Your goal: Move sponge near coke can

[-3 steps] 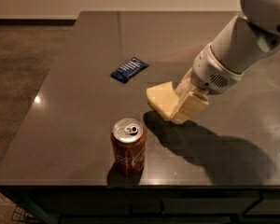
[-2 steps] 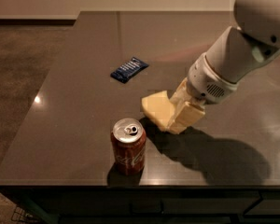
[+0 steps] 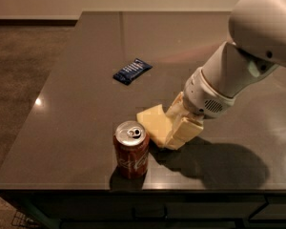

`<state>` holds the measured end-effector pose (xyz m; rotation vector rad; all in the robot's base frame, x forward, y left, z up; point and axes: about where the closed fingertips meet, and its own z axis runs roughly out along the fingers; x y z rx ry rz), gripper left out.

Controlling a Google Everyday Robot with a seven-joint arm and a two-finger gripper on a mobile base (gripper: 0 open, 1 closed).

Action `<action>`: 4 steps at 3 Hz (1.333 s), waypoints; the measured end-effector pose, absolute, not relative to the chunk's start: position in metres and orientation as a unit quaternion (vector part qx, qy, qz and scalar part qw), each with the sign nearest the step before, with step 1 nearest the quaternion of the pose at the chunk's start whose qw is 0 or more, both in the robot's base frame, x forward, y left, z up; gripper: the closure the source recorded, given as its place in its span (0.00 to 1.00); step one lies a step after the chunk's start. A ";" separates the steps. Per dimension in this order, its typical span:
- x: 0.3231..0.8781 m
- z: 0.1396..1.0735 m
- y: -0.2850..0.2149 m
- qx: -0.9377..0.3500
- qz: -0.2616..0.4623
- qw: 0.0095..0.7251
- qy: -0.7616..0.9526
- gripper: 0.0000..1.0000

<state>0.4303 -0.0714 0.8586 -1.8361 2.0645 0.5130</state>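
Observation:
The red coke can [image 3: 131, 150] stands upright near the table's front edge, silver top with pull tab showing. The pale yellow sponge [image 3: 153, 122] lies low at the tabletop just right of and behind the can, close to it. My gripper [image 3: 177, 128] comes in from the upper right on a white arm, and its cream fingers [image 3: 185, 131] are opening at the sponge's right part, hiding that end. A small gap shows between sponge and can.
A dark blue snack packet [image 3: 132, 71] lies farther back on the dark table [image 3: 76, 109]. The table's front edge runs just below the can, and its left edge drops to the floor. My arm casts a shadow to the right of the sponge.
My gripper has carried the sponge forward and to the left, lower toward the tabletop, ending right beside the coke can. The can and packet have not moved.

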 end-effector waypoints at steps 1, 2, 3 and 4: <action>0.425 0.853 -0.067 -0.652 0.190 0.162 0.716 0.35; 0.425 0.854 -0.066 -0.652 0.189 0.162 0.716 0.12; 0.424 0.854 -0.065 -0.653 0.188 0.162 0.715 0.00; 0.424 0.854 -0.065 -0.653 0.188 0.162 0.715 0.00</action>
